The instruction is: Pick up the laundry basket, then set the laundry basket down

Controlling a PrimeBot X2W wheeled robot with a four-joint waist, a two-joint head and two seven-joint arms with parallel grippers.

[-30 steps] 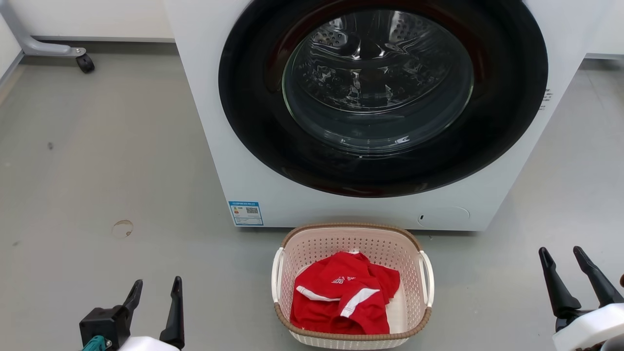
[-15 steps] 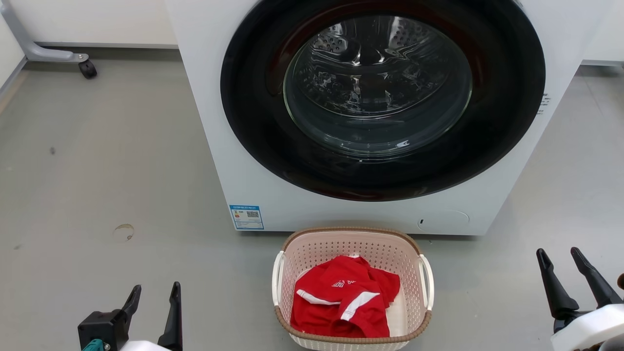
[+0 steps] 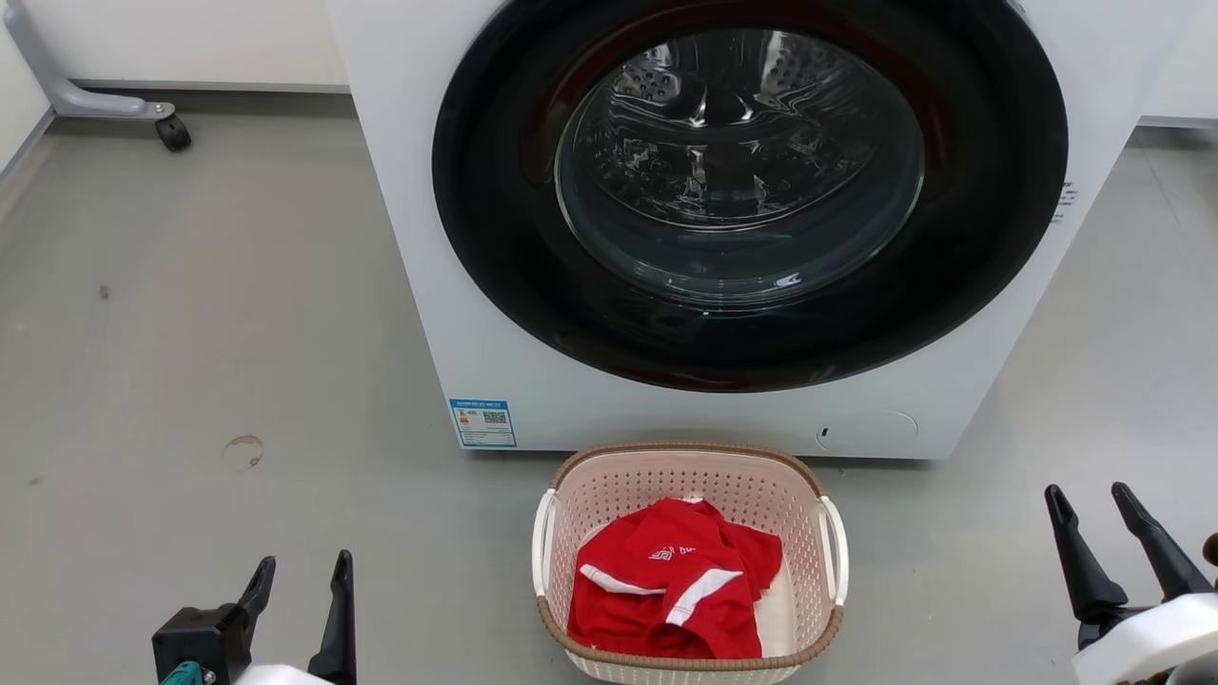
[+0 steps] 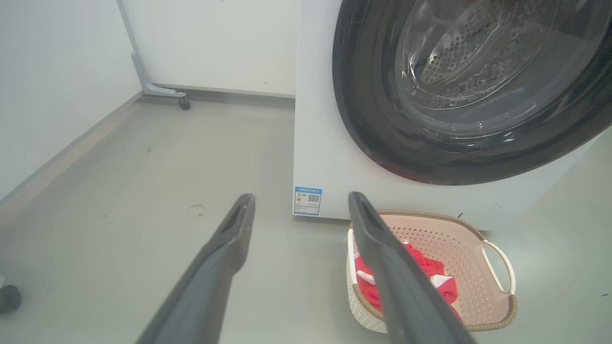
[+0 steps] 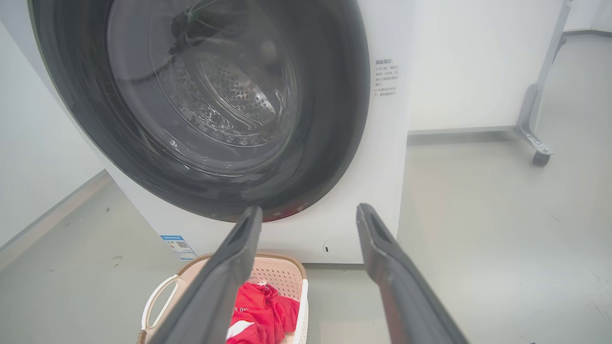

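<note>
Looking at the head view, nothing's done yet: the laundry basket (image 3: 685, 448) sits on the floor (image 3: 238, 314) right in front of the washer (image 3: 495, 314), red shirt (image 3: 666, 580) inside, so the lift and the set-down are both left to do. Left gripper (image 3: 306, 561) and right gripper (image 3: 1086, 491) are spread wide, empty, well apart from it on either side. Left wrist view: basket's lower right, past the 2 fingers (image 4: 224, 248). Right wrist view: basket's lower left, partly behind 1 finger.

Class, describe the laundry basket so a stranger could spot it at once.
Find the white washer with the round dark door. On the floor before it stands the laundry basket. It is pale pink, perforated, brown-rimmed, and holds a red garment.
</note>
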